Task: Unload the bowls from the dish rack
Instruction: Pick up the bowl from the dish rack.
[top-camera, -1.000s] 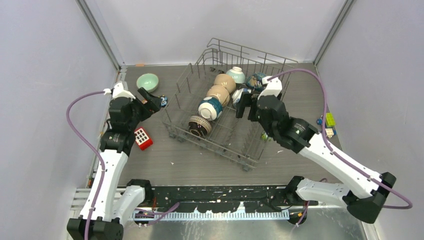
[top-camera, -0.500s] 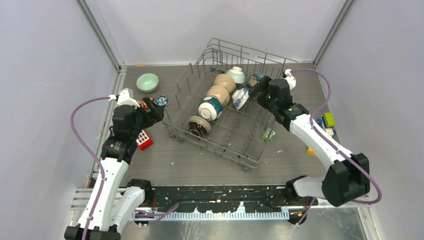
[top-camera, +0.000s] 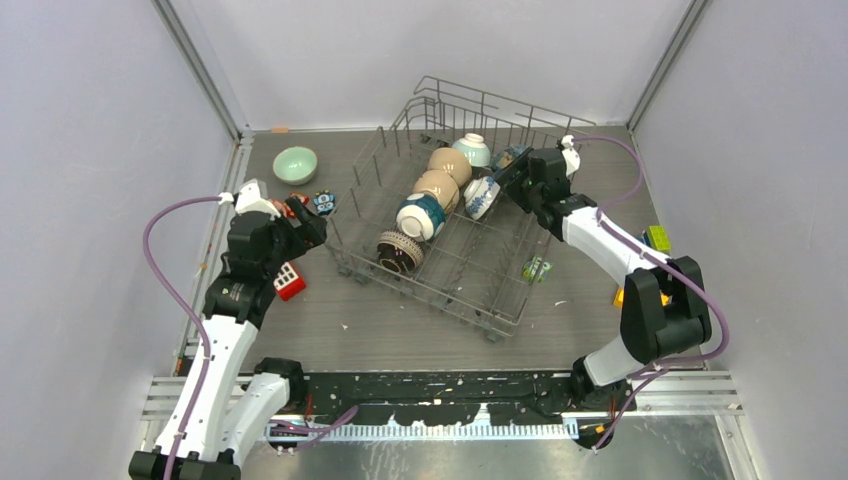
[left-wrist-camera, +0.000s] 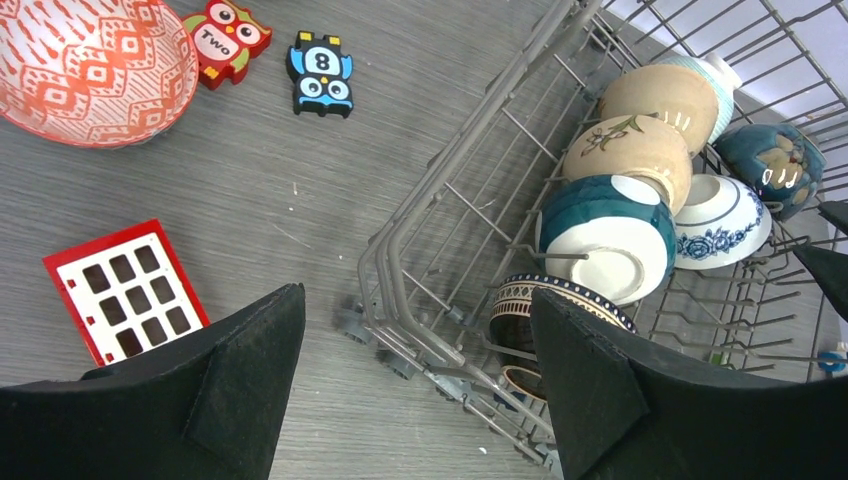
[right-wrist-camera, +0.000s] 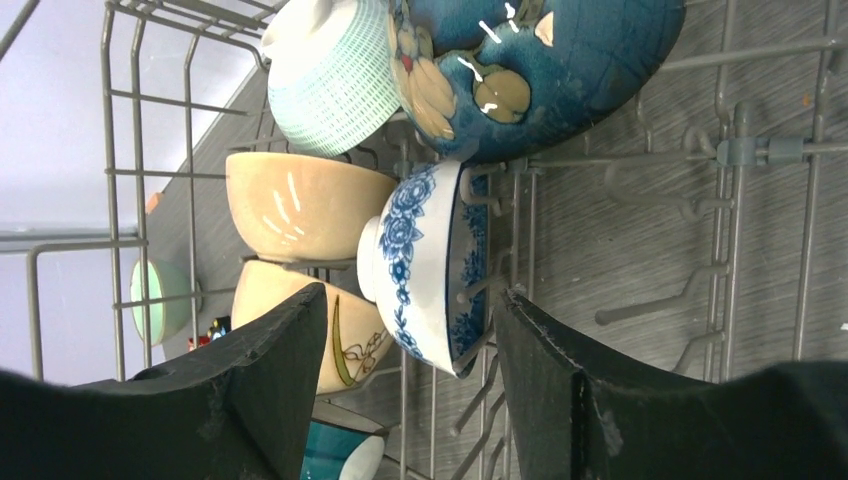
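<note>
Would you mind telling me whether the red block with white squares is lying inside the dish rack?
No, the red block lies on the table, outside the dish rack and beside its near corner.

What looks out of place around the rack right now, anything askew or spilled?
The dish rack sits skewed, diagonal to the table edges. Stray bits lie around it: a red block and a blue owl tile to its left, a small green piece by its right edge. None of the bowls looks broken.
</note>
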